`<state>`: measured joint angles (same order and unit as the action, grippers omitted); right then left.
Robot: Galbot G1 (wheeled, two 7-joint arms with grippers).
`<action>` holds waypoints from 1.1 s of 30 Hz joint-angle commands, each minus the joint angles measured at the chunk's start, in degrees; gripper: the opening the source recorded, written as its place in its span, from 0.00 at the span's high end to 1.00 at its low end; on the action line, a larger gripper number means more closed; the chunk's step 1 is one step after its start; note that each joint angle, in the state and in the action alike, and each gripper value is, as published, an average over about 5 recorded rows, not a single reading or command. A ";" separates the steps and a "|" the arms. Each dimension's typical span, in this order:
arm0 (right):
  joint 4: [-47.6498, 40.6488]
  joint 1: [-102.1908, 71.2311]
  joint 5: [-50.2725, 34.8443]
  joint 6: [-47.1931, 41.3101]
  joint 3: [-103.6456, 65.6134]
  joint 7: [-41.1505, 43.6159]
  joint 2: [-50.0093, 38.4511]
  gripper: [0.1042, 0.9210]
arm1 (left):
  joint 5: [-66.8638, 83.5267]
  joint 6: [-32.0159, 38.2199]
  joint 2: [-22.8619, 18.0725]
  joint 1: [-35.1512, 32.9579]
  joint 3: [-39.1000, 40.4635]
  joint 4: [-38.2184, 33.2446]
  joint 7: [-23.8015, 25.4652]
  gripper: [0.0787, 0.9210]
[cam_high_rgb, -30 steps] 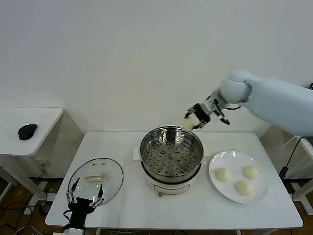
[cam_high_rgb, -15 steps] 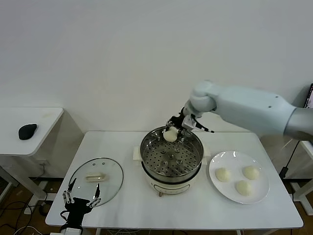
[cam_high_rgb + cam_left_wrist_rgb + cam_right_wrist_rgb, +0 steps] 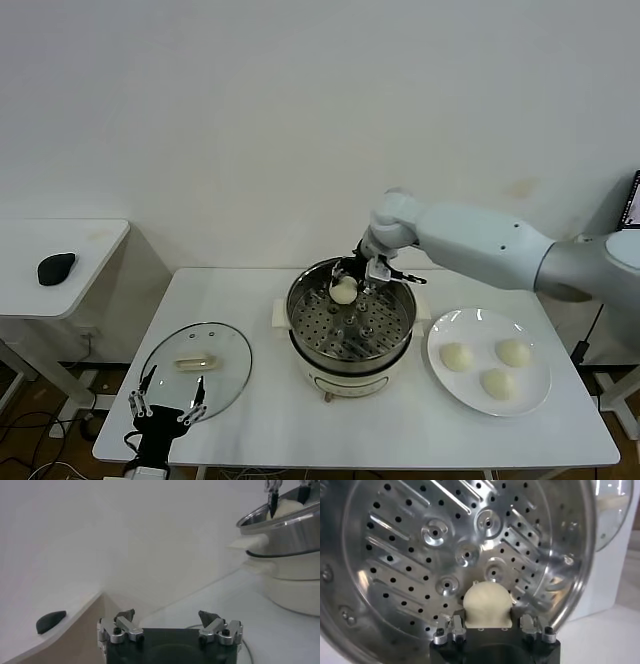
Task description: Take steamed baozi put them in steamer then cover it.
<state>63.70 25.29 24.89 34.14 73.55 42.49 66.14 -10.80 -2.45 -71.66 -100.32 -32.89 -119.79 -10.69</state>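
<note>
White counter [image 3: 260,420] against bare wall. Right tool [image 3: 356,279] over steamer [image 3: 351,320] – pinching one baozi [image 3: 486,603] above the tray; three on plate [image 3: 535,395]. Left tool [image 3: 166,408] spread at front edge, beside glass lid [image 3: 196,367].

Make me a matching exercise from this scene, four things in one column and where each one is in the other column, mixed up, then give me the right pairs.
Things:
1. glass lid
2. three baozi
3. one baozi
4. left tool

Places:
A. on the white plate, to the right of the steamer
B. between the right tool's fingers, above the perforated tray
C. at the table's near left edge, below the lid
D. flat on the table, to the left of the steamer

Pairs: 1-D, 2-A, 3-B, 4-C
</note>
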 commanded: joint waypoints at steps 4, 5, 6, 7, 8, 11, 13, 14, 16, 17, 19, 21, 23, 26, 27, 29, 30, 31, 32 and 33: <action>-3.06 -1.96 2.70 1.56 -1.12 -1.71 0.86 0.25 | -0.06 0.00 -0.10 -0.06 0.04 -0.07 0.00 0.12; -3.04 -1.64 2.29 1.59 -1.15 -1.95 0.78 0.22 | -0.08 0.00 -0.13 -0.07 0.05 -0.10 0.00 0.12; -2.96 -1.26 1.78 1.62 -1.18 -2.08 0.67 0.19 | -0.10 -0.01 -0.17 -0.07 0.06 -0.13 0.00 0.12; -2.70 -0.58 0.96 1.56 -1.13 -2.11 0.47 0.16 | -0.14 -0.03 -0.21 -0.06 0.08 -0.18 0.00 0.12; -2.24 0.33 -0.51 1.23 -1.03 -1.97 0.18 0.14 | -0.18 -0.05 -0.25 -0.06 0.11 -0.26 0.02 0.12; 0.90 4.33 -9.13 -3.88 -0.10 0.50 -1.80 0.12 | -0.28 -0.17 -0.26 -0.04 0.19 -0.68 0.10 0.12; 4.46 7.58 -17.91 -11.26 1.06 3.80 -4.25 0.12 | -0.28 -0.26 -0.12 -0.09 0.14 -1.00 0.18 0.12; 6.71 9.69 -23.01 -15.93 1.90 5.81 -5.84 0.12 | -0.27 -0.30 -0.01 -0.14 0.08 -1.17 0.23 0.12; 11.05 13.56 -29.78 -22.64 3.97 8.77 -9.42 0.12 | -0.25 -0.35 0.22 -0.30 -0.03 -1.46 0.31 0.12; 13.42 15.61 -32.58 -25.65 5.21 10.09 -11.35 0.12 | -0.25 -0.37 0.32 -0.37 -0.06 -1.58 0.34 0.12; 18.04 19.42 -36.06 -30.37 7.58 11.96 -15.03 0.12 | -0.25 -0.42 0.53 -0.45 -0.03 -1.80 0.38 0.12; 22.10 22.62 -39.17 -35.32 9.47 13.01 -18.43 0.12 | -0.25 -0.47 0.78 -0.43 0.08 -1.96 0.41 0.12; 25.42 25.22 -42.06 -40.16 11.04 13.45 -22.15 0.12 | -0.23 -0.51 1.16 -0.34 0.20 -2.04 0.42 0.12; 29.47 28.24 -45.40 -46.40 13.26 13.50 -28.37 0.12 | -0.01 -0.50 1.84 -0.24 0.26 -2.00 0.37 0.12; 30.63 28.99 -46.27 -48.03 13.97 13.42 -30.56 0.12 | 0.08 -0.48 2.04 -0.22 0.26 -1.94 0.33 0.12; 32.63 29.95 -47.46 -50.69 15.30 13.15 -34.67 0.12 | 0.23 -0.43 2.39 -0.21 0.25 -1.85 0.19 0.12; 33.50 30.10 -47.71 -51.77 15.99 12.96 -36.56 0.12 | 0.29 -0.42 2.51 -0.22 0.26 -1.86 0.12 0.12; 34.21 30.04 -47.64 -52.49 16.62 12.77 -38.09 0.12 | 0.36 -0.41 2.61 -0.24 0.27 -1.97 0.05 0.12; 34.88 29.60 -47.22 -53.15 17.19 12.61 -39.67 0.12 | 0.46 -0.41 2.70 -0.27 0.28 -2.12 -0.03 0.12; 35.46 29.05 -46.54 -53.57 17.62 12.47 -40.99 0.12 | 0.56 -0.41 2.78 -0.31 0.29 -2.30 -0.10 0.12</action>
<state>91.60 48.84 -14.05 -8.07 86.79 53.02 35.71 -10.22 -2.87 -69.25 -100.62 -32.62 -122.00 -10.83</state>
